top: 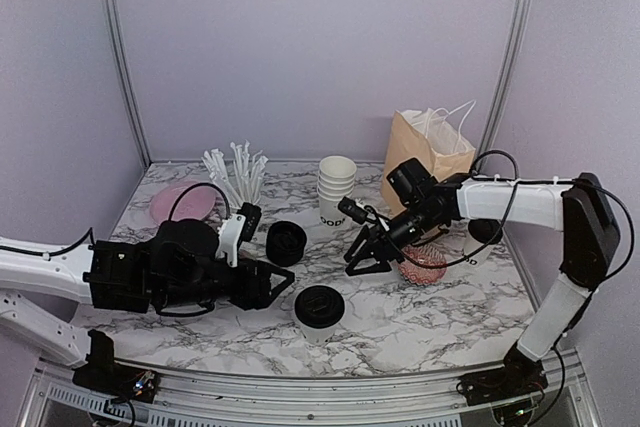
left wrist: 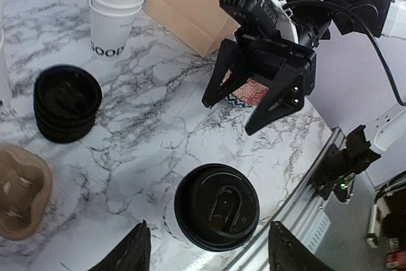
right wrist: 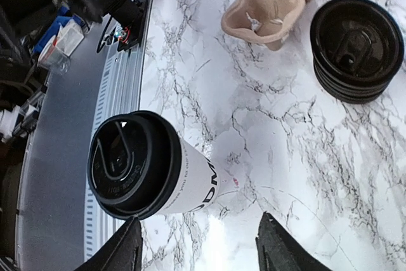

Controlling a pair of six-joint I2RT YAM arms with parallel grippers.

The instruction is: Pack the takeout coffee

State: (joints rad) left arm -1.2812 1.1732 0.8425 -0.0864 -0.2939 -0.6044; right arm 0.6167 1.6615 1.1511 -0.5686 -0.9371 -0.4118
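**Takeout coffee: one lidded cup at the near edge, both jaws open and empty**

Takeout coffee (top: 319, 309), a white paper cup with a black lid, stands upright near the front edge of the marbled surface (top: 420, 322). It is between the two arms and apart from the other stock.

Writing: the right wrist view shows black print on the cup wall, with only "D" and "M" readable at the curve. The lowest cup of the lidless cup stack (top: 336, 187) reads "OOD", and its first letter is turned out of view.

Grippers: the left gripper (top: 283, 289) is raised with its jaws spread wide and nothing between them. The coffee is just ahead of them. The right gripper (top: 364, 267) hangs tilted above the surface, jaws likewise apart and empty.

Surroundings:
- One brown bag (top: 430, 152) with white handles stands open at the back right.
- One stack of black lids (top: 286, 242) sits behind the coffee. The number of lids cannot be told.
- The cup stack holds at least four cups.
- One cup of wrapped straws (top: 235, 172) stands at the back left, with a pink plate (top: 183, 204) beside it.
- One pulp carrier (right wrist: 273, 4) lies near the lids.
- A red patterned item (top: 425, 265) lies under the right arm and cannot be identified.
- A second cup (top: 483, 237), white with a dark top, stands beside the bag, half hidden by the right arm.
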